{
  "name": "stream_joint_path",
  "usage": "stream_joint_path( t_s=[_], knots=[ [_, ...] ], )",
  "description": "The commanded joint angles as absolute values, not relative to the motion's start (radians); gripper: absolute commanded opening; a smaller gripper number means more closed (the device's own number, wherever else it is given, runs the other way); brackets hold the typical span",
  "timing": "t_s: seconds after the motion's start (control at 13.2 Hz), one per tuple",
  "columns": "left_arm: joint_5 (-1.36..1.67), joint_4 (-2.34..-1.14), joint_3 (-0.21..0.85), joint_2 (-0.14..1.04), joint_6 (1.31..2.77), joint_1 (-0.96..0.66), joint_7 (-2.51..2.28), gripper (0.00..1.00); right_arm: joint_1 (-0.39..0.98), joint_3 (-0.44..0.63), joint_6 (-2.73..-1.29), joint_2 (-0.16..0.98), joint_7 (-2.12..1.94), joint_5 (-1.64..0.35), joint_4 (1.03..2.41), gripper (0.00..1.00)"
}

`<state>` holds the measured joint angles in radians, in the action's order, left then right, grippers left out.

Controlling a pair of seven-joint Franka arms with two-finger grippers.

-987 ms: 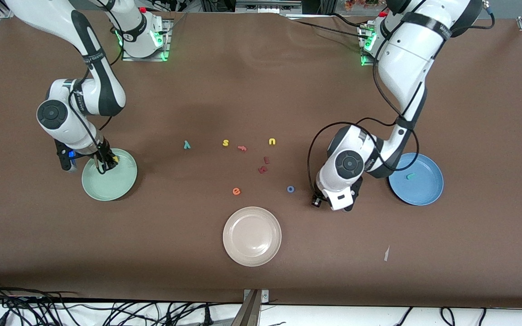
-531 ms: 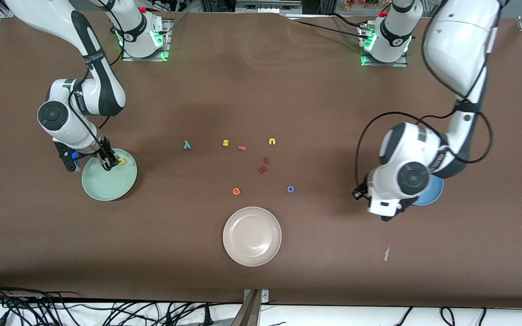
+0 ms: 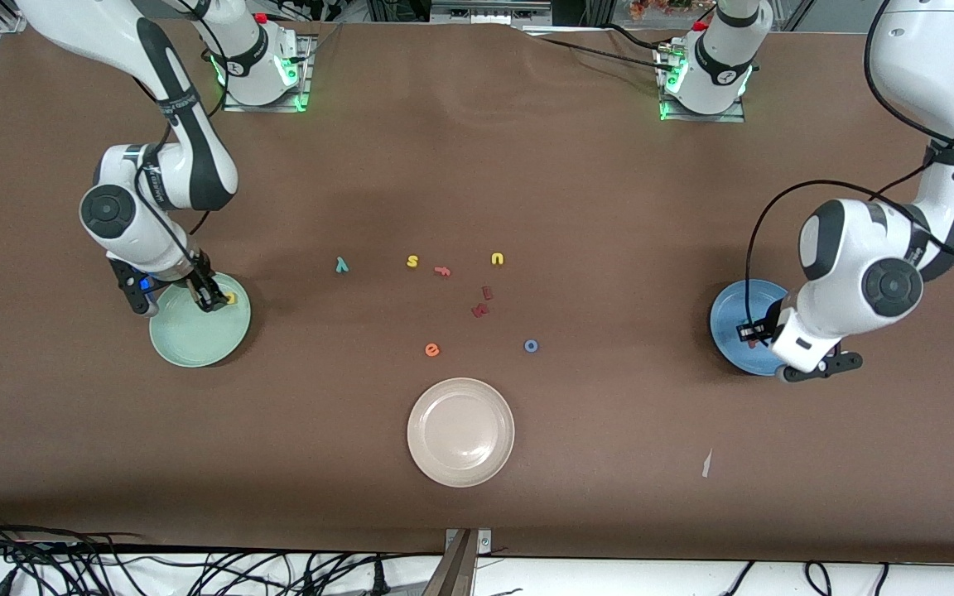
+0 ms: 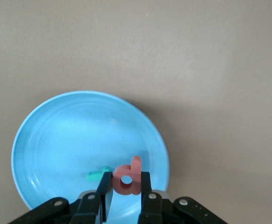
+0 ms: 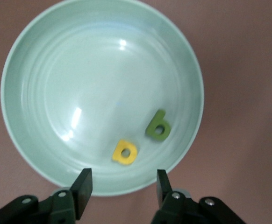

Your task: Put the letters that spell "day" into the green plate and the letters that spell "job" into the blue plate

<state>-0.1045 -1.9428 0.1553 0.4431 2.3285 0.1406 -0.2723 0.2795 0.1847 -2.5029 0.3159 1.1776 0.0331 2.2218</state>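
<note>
Left gripper (image 4: pixel 123 186) carried pinkish-red "b" (image 4: pixel 128 177) over blue plate (image 4: pixel 56 126), clamped; "j" (image 4: pixel 98 175) inside. Right gripper (image 5: pixel 122 186) released; "a" (image 5: pixel 125 152), "d" (image 5: pixel 158 126) in green plate (image 5: pixel 42 56). Remaining: "y" (image 3: pixel 342 265), "o" (image 3: pixel 532 346).

Right arm: rises from its base at the tabletop's edge farthest from the front camera, elbow bent, forearm dropping toward the right arm's end of the tabletop. Wrist pointed steeply down. Right gripper (image 5: pixel 122 189) hangs low over the green plate (image 5: pixel 42 56); fingers (image 5: pixel 83 186) spread apart with nothing between them.

Left arm: reaches out from its base and folds back down near the left arm's end of the tabletop, cable looped along the forearm. Wrist turned down. Left gripper (image 4: pixel 125 189) sits over the blue plate (image 4: pixel 47 135); fingers (image 4: pixel 146 191) pinched on the pinkish-red "b" (image 4: pixel 127 177), which juts out past the tips.
</note>
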Motion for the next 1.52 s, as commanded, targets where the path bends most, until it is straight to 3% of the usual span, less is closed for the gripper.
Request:
stream_joint_path(
  t_s=[0.0,0.15,0.46,0.68,0.91,1.44],
  knots=[
    [-0.147,-2.121,0.166,0.393,2.500,0.188,-0.200,0.03,0.279,0.118,-2.513,0.296,1.345,0.015,2.232,0.82],
    [-0.169,-2.111,0.167,0.403,2.482,0.201,-0.209,0.99,0.281,0.071,-2.542,0.304,1.435,-0.026,2.235,0.92],
    [-0.155,-1.913,0.204,0.425,2.248,0.096,-0.403,1.00,0.288,-0.007,-2.543,0.307,1.690,-0.038,2.241,0.96],
    [-0.144,-1.774,0.206,0.538,2.230,-0.073,-0.711,1.00,0.311,-0.040,-2.591,0.311,1.784,-0.038,2.269,0.98],
    [-0.143,-1.561,0.204,0.704,2.230,-0.228,-0.923,1.00,0.337,-0.046,-2.608,0.331,1.793,-0.038,2.272,0.98],
    [-0.173,-1.437,0.201,0.807,2.235,-0.362,-0.731,0.98,0.385,-0.048,-2.628,0.373,1.839,-0.038,2.273,0.98]
  ],
)
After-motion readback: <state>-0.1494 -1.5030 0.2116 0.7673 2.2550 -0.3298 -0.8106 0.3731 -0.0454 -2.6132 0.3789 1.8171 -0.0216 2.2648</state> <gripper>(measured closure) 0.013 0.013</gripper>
